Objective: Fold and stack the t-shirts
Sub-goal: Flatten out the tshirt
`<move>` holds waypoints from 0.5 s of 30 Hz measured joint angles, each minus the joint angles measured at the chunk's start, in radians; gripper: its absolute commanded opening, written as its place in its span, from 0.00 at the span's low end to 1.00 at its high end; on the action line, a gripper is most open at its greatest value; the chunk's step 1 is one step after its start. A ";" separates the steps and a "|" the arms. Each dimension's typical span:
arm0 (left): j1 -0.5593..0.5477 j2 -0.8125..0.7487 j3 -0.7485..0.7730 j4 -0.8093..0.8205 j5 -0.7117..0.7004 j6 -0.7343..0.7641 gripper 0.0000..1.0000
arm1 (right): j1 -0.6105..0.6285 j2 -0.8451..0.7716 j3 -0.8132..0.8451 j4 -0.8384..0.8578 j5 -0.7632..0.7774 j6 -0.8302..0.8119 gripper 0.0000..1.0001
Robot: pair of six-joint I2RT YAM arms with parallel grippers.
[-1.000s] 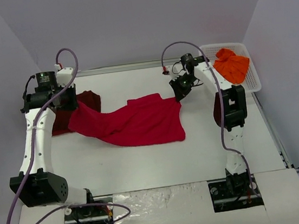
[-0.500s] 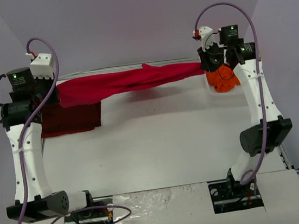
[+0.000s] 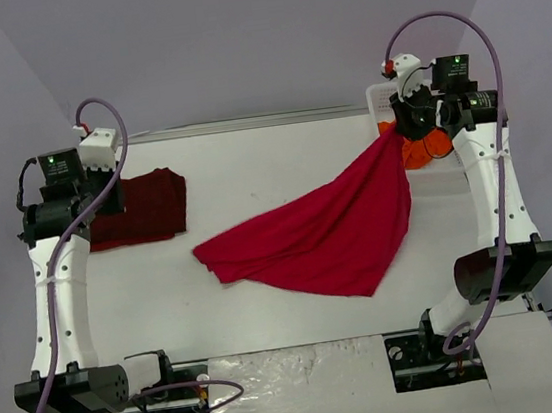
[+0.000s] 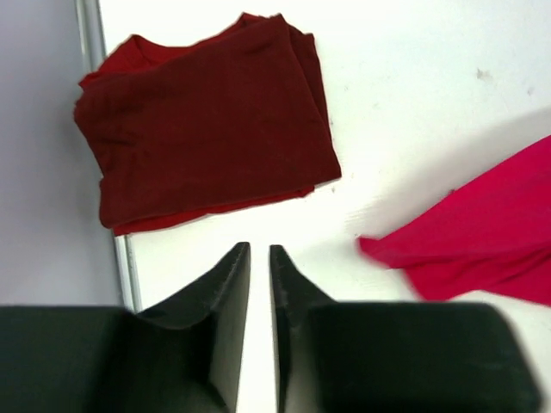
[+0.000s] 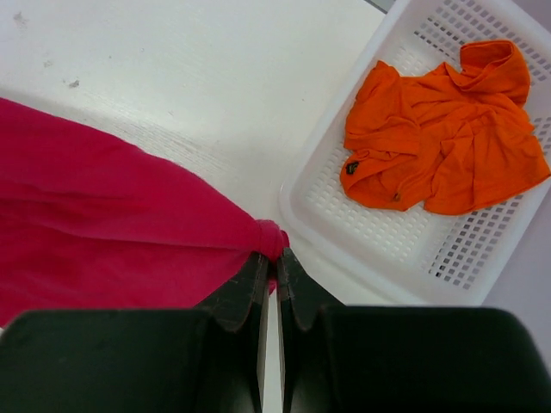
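The bright red t-shirt (image 3: 320, 236) hangs by one bunched corner from my right gripper (image 5: 274, 255), which is shut on it high at the back right. The rest of the shirt slopes down and lies spread on the table; its loose left end (image 4: 482, 232) shows in the left wrist view. My left gripper (image 4: 258, 249) hovers at the far left, its jaws slightly apart and holding nothing. Just beyond it, the dark maroon t-shirt (image 4: 207, 146) lies folded by the table's left edge. The orange t-shirt (image 5: 439, 146) lies crumpled in the white basket (image 5: 344, 224).
The basket stands at the back right corner, below my raised right arm. A metal rail (image 4: 90, 34) runs along the table's left edge beside the maroon shirt. Bare white table (image 3: 270, 318) lies in front of the red shirt.
The left gripper has let go of the red shirt, which was stretched in the air between both grippers. The shirt's left end has dropped to the table, and it now hangs from the right gripper alone.
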 measured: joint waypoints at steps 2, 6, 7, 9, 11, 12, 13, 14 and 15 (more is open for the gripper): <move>0.000 0.000 -0.025 0.002 0.009 -0.002 0.02 | 0.002 0.004 -0.006 0.000 0.000 0.000 0.00; 0.000 0.014 -0.061 0.016 0.023 0.000 0.02 | 0.003 0.026 -0.006 0.005 -0.001 0.000 0.00; 0.000 0.019 -0.067 0.020 0.032 -0.001 0.03 | 0.003 0.043 -0.006 0.011 -0.002 0.000 0.00; 0.000 0.037 -0.079 0.031 0.057 -0.007 0.13 | 0.003 0.063 -0.006 0.016 -0.005 0.000 0.00; 0.000 0.063 -0.091 0.041 0.091 -0.013 0.23 | 0.003 0.089 -0.010 0.022 -0.010 0.000 0.00; 0.000 0.081 -0.098 0.047 0.116 -0.019 0.23 | 0.003 0.100 -0.014 0.024 -0.013 0.000 0.00; 0.000 0.100 -0.102 0.050 0.139 -0.025 0.23 | 0.003 0.109 -0.019 0.024 -0.015 0.000 0.00; 0.000 0.121 -0.109 0.058 0.172 -0.030 0.29 | 0.003 0.116 -0.023 0.024 -0.018 0.000 0.00; 0.000 0.145 -0.118 0.064 0.213 -0.036 0.32 | 0.003 0.122 -0.027 0.026 -0.020 0.000 0.00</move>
